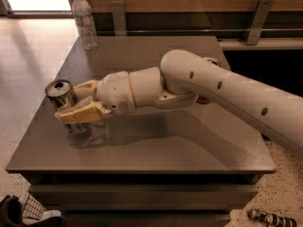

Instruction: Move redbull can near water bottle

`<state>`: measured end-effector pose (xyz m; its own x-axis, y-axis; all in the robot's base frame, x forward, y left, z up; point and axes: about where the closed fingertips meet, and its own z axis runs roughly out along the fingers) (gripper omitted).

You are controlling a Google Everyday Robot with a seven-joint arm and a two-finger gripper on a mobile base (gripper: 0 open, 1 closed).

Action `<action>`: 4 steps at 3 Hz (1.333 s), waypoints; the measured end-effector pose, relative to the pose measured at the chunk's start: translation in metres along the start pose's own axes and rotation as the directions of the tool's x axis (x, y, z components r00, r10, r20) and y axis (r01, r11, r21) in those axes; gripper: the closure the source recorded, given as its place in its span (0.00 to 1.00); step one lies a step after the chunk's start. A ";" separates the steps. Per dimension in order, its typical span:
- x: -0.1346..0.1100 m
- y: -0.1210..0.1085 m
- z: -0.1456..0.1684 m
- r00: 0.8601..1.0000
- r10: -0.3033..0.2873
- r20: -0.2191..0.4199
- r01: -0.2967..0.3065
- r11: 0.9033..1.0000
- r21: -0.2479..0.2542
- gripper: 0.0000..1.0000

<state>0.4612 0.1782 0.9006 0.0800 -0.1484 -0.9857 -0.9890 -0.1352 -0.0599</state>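
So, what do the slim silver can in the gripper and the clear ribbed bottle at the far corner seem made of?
The slim silver redbull can, held in the gripper near the dark table's left edge, looks like metal: shiny silver wall and rim. The clear ribbed water bottle is probably plastic: see-through, ridged, white cap.
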 end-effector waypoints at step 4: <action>-0.025 -0.195 -0.067 0.975 0.223 0.015 -0.220 0.942 0.254 1.00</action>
<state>0.6604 0.1423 0.9476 -0.1449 -0.1598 -0.9765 -0.9808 0.1536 0.1204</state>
